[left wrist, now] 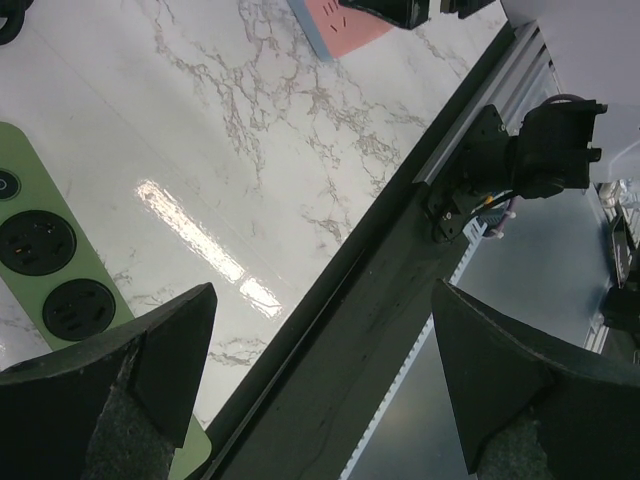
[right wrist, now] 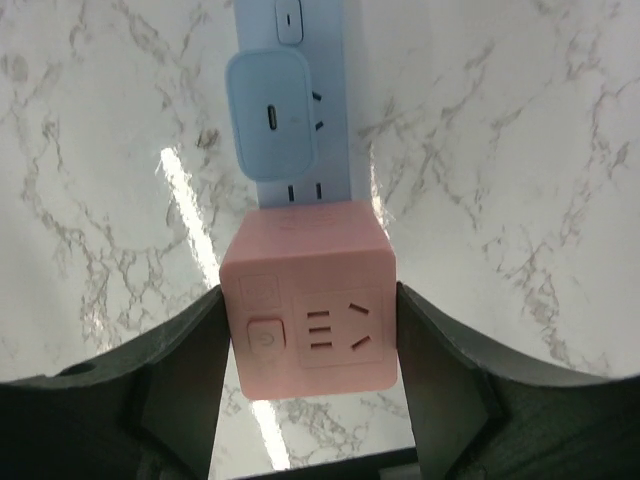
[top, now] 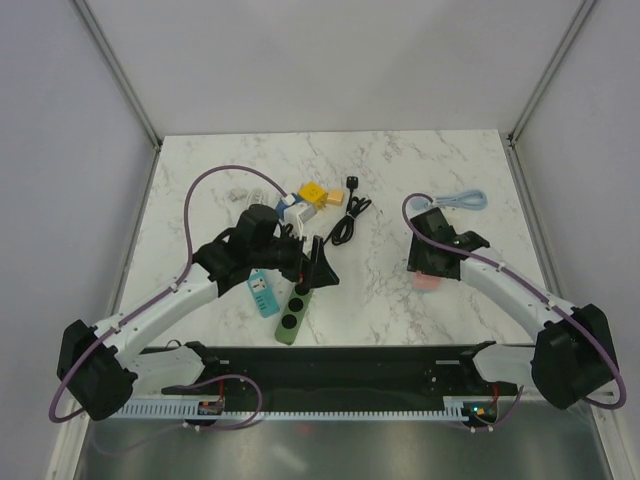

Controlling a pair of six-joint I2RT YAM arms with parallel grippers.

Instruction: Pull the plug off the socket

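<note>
While the right jaws clench the pink cube (right wrist: pixel 308 312) beside a blue charger (right wrist: pixel 272 112), the left jaws hang released.

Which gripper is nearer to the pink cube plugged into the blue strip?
Right. The right gripper has its fingers against both sides of the pink cube; the left gripper hangs open well away, by the green power strip.

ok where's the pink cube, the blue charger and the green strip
pink cube (right wrist: pixel 308 320): right wrist view, front face
blue charger (right wrist: pixel 272 118): right wrist view, top face
green strip (left wrist: pixel 35 243): left wrist view, upper round outlet
</note>
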